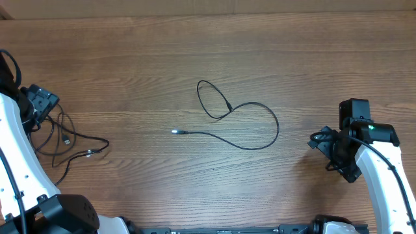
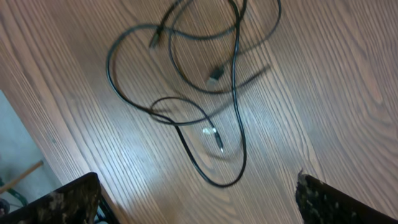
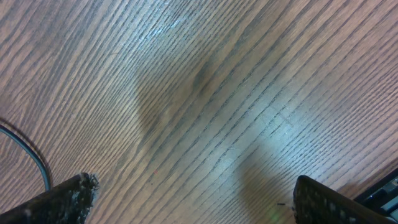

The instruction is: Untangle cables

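Setting was a robotics lab or test cell: a white left arm (image 1: 16, 162) and right arm (image 1: 390, 175) stood at one plain wood-grain bench (image 1: 214, 45).

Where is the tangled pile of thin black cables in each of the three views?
Overhead: the tangled pile lies at the far left, beside the left arm.
Left wrist: the pile fills the upper middle, above the open left gripper.
Right wrist: not in it; only one thin cord curves in at the left edge.
Shared landmark: the wood-grain table, under everything in all three views.
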Available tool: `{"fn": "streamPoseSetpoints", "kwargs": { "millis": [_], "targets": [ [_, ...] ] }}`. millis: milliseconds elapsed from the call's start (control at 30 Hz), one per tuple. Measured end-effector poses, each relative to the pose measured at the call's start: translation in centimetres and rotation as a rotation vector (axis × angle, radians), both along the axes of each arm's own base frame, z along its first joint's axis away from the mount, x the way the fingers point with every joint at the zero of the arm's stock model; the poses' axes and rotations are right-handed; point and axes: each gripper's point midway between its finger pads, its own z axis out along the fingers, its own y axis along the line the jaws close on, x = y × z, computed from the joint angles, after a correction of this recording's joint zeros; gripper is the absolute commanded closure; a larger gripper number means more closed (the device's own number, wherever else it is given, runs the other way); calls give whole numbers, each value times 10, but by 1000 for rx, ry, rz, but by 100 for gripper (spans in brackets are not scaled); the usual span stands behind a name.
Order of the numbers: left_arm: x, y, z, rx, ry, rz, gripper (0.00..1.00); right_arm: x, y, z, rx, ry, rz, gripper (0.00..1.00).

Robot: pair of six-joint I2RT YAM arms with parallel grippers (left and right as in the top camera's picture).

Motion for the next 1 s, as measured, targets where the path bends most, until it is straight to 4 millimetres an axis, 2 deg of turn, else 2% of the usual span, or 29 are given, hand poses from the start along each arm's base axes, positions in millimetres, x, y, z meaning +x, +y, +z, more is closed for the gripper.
{"fn": "streamPoseSetpoints", "kwargs": {
  "millis": [167, 367, 500, 633, 733, 833, 1000],
  "targets": [
    [10, -21, -2, -52, -15, -64, 0, 0, 0, 0, 0, 0, 0, 0],
    [48, -67, 0, -73, -75, -294, 0, 0, 0, 0, 0, 0, 0, 0],
    [84, -126, 6, -78, -147, -582, 0, 0, 0, 0, 0, 2, 0, 0],
    [107, -192, 9, -76, -198, -883, 0, -1, 0, 0, 0, 3, 0, 0],
    [117, -240, 6, -79, -217, -1063, 0, -1, 0, 0, 0, 4, 0, 0],
    [121, -285, -7, -98, -205, -1198, 0, -1, 0, 0, 0, 3, 0, 0],
    [122, -330, -41, -151, -136, -1259, 1, -1, 0, 0, 0, 3, 0, 0]
  ]
}}
